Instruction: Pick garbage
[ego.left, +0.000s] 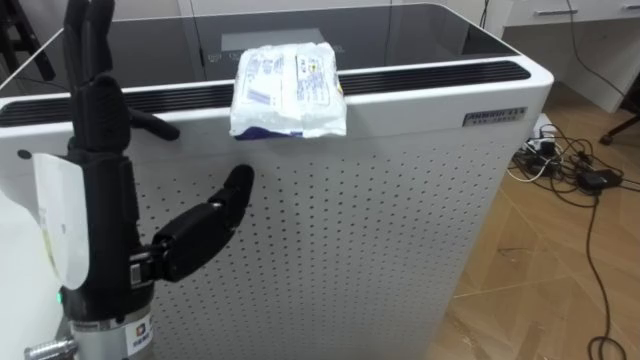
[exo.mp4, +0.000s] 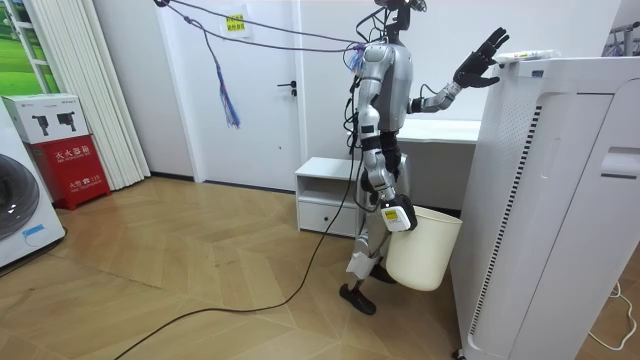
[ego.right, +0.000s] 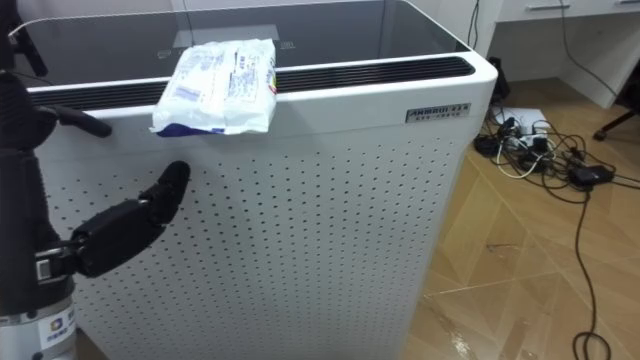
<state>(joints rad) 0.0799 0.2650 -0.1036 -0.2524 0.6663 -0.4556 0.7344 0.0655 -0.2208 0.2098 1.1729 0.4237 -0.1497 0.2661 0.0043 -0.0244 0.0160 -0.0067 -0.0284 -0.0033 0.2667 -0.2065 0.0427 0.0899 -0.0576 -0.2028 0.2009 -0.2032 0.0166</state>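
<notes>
The garbage is a crumpled white plastic packet (ego.left: 288, 90) (ego.right: 218, 88) with blue print. It lies on the front edge of the top of a tall white perforated appliance (ego.left: 400, 230), over its dark vent slot. My left hand (ego.left: 100, 170) is raised upright just left of the packet. It is open, with the fingers pointing up and the thumb (ego.left: 205, 230) out toward the appliance's front, touching nothing. In the room view I stand facing the appliance (exo.mp4: 540, 200), left hand (exo.mp4: 480, 60) spread near the packet (exo.mp4: 525, 55). My right hand (exo.mp4: 398, 215) hangs low, holding a white bin (exo.mp4: 425, 245) by its rim.
A tangle of dark cables and a power strip (ego.left: 570, 165) lies on the wooden floor right of the appliance. Behind me stand a low white cabinet (exo.mp4: 330, 195) and a desk. A red box (exo.mp4: 75, 165) and a washing machine (exo.mp4: 20, 210) are far off.
</notes>
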